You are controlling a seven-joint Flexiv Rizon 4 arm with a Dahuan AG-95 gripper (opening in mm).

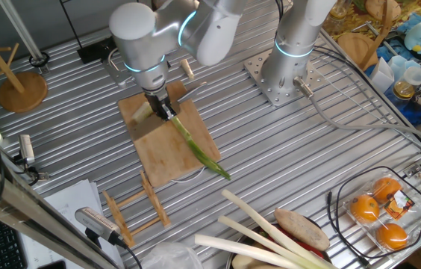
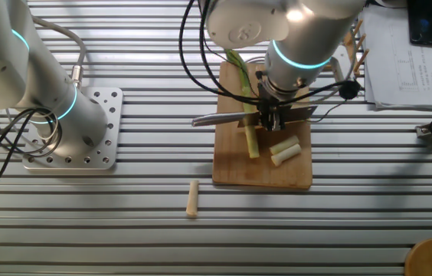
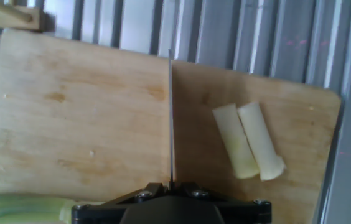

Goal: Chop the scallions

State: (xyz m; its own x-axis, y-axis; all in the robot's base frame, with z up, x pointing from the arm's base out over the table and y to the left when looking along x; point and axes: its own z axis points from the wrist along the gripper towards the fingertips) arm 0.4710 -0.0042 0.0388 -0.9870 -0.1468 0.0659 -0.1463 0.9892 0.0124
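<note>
The end effector (image 2: 276, 116), clamped on a knife (image 2: 224, 119) held edge-down across the cutting board (image 2: 262, 172), stands over the scallion stalk (image 2: 247, 126) (dark leaf tip overhanging the board's edge), with two pale cut pieces (image 3: 248, 140) lying side by side just beyond the blade.

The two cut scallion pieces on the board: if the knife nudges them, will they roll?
Probably: the cut scallion pieces look round and smooth, lying side by side on the flat cutting board. They seem short and light, so the knife may scatter them.
</note>
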